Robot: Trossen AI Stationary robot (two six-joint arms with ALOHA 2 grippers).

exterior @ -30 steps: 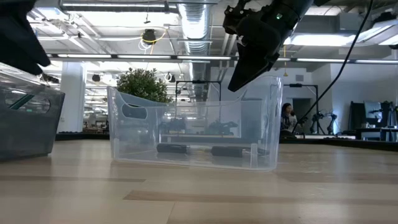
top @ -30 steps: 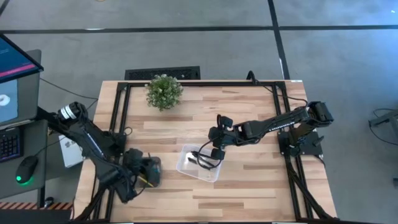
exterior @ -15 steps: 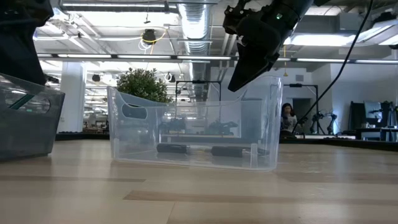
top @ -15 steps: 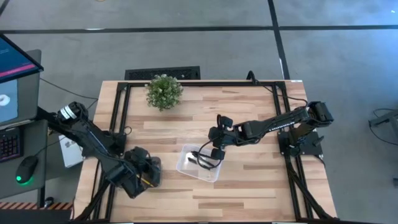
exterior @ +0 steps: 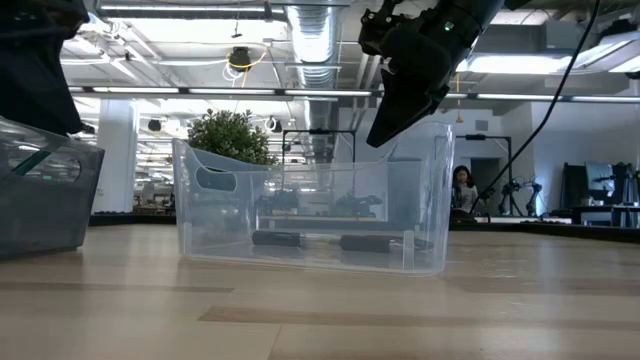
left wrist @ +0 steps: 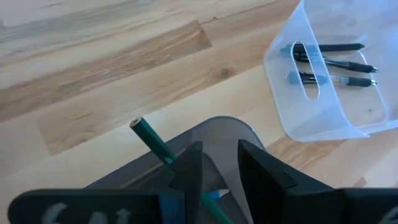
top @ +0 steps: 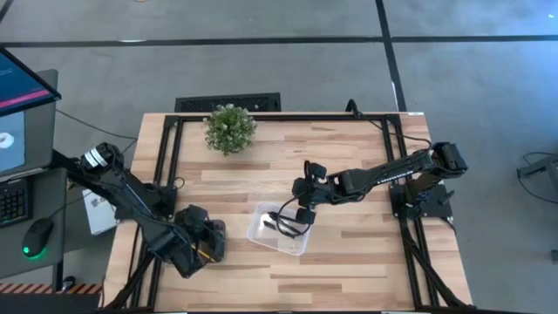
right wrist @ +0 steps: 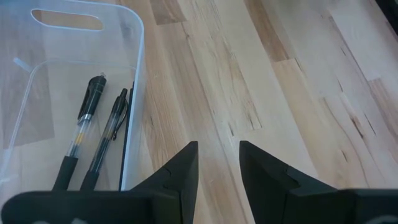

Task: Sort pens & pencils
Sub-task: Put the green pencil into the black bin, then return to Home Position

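Three black pens point(left wrist: 329, 62) lie flat on the floor of a clear plastic bin point(top: 279, 228); the right wrist view shows them too point(right wrist: 87, 134). A teal-green pencil point(left wrist: 152, 142) stands slanted in a dark grey bin point(left wrist: 217, 124), leaning on its rim. A yellow pencil point(top: 207, 253) shows in that bin from above. My left gripper point(left wrist: 217, 149) hovers open just over the grey bin, with the green pencil passing beside one finger. My right gripper point(right wrist: 217, 155) hangs open over the clear bin's right end point(top: 302, 214).
A small potted plant point(top: 229, 128) stands near the table's far edge. The grey bin point(exterior: 45, 195) sits at the near left and the clear bin point(exterior: 310, 215) at mid-table, with bare wood point(top: 349, 253) between and around them. A monitor and mouse sit off the table's left.
My left arm has shifted slightly above the grey bin. The right arm, the pens and both bins have stayed where they were.
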